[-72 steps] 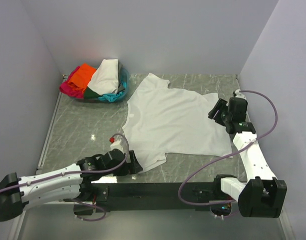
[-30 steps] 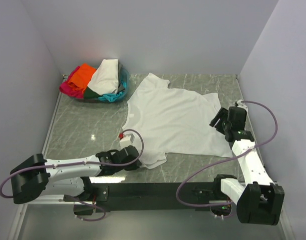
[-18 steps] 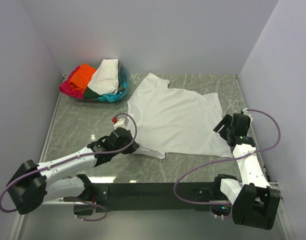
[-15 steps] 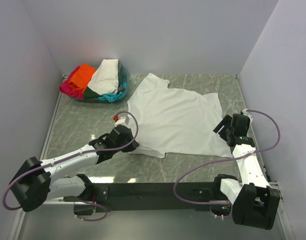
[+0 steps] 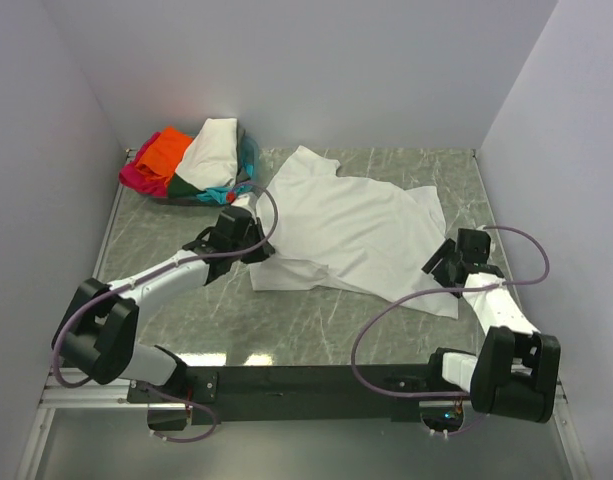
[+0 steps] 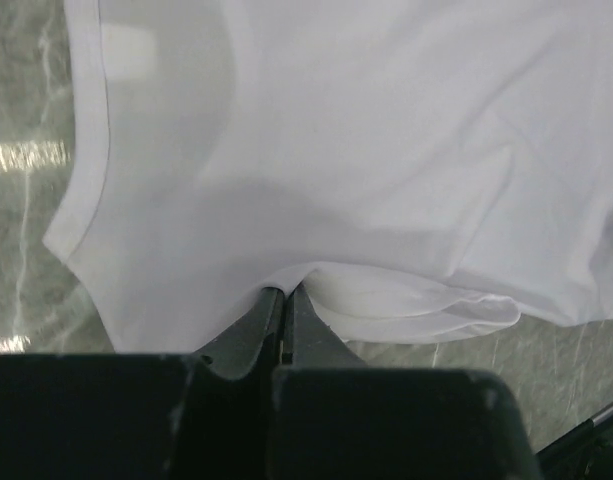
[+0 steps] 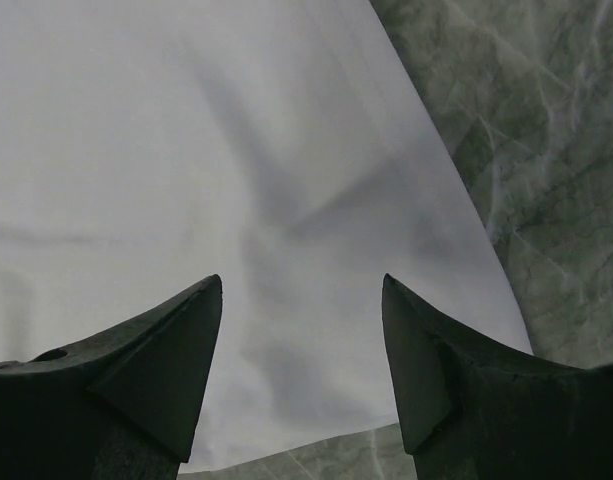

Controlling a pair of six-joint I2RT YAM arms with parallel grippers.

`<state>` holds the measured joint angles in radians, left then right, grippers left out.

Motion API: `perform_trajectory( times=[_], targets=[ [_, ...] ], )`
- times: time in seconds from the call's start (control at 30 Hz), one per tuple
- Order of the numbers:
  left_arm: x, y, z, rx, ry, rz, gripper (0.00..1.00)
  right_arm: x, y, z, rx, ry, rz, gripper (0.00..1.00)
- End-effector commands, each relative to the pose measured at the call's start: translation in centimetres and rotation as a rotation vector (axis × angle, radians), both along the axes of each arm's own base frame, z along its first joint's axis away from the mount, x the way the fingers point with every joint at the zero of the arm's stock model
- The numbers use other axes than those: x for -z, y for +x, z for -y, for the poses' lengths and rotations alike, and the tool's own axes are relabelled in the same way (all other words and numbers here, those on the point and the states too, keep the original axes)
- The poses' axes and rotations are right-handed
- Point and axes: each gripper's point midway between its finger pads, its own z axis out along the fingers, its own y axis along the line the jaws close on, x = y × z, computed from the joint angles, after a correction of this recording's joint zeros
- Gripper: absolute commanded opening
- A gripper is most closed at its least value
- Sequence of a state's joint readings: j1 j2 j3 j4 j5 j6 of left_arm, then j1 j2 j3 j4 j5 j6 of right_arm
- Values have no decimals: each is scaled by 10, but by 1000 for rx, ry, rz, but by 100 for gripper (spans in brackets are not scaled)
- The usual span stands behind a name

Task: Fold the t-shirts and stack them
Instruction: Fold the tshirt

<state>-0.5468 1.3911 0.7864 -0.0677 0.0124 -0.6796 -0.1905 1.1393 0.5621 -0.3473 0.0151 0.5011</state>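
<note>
White cloth is covering the middle and right of the grey-green marbled desk (image 5: 156, 270): the plain white short-sleeved t-shirt (image 5: 351, 225) is lying there mostly flat, its collar end pointing toward the left. Along its near left side the fabric is being raised and doubled over itself, and a rounded fold is showing underneath in the left wrist view. The left tool (image 6: 284, 300) is pinching this raised cloth at the shirt's left edge, its jaws pressed tightly together on the fabric. The right tool (image 7: 302, 282) is hanging over the shirt's near right corner with its jaws standing wide apart and only flat cloth showing between them. Whether its tips are touching the cloth is not clear. In the far left corner a heap of other shirts is sitting just beside the left arm: a cream-white t-shirt (image 5: 211, 150) on top, with an orange t-shirt (image 5: 164, 150), a magenta-pink t-shirt (image 5: 136, 178), a dark green t-shirt (image 5: 183, 186) and a teal t-shirt (image 5: 222, 196) around it.
</note>
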Motion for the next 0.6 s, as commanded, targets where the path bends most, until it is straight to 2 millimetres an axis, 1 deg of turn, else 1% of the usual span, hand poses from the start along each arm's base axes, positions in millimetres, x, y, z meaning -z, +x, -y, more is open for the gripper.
perform_trajectory(
  times=[0.0, 0.1, 0.23, 0.37, 0.43, 0.47, 0.53, 0.57],
  targets=[
    [-29, 24, 12, 76, -43, 92, 1, -1, 5, 5, 26, -2, -20, 71],
    [-27, 34, 10, 96, -38, 91, 1, 2, 1, 7, 51, -4, -48, 70],
    [-16, 41, 8, 128, -33, 66, 0, 3, -8, 6, 88, -28, -70, 68],
    [-10, 55, -8, 102, -38, 48, 1, 7, -15, 1, 97, -30, -120, 67],
    [-14, 64, -13, 88, -57, 72, 1, 7, -19, -3, 101, -31, -139, 66],
    [-14, 68, -21, 72, -64, 69, 0, 5, -19, -1, 111, -44, -139, 66],
    [-15, 71, -25, 65, -76, 72, 1, 4, -23, -4, 116, -52, -158, 66],
    [-15, 72, -26, 66, -83, 69, 1, 3, -25, -2, 127, -72, -166, 66]
  ],
)
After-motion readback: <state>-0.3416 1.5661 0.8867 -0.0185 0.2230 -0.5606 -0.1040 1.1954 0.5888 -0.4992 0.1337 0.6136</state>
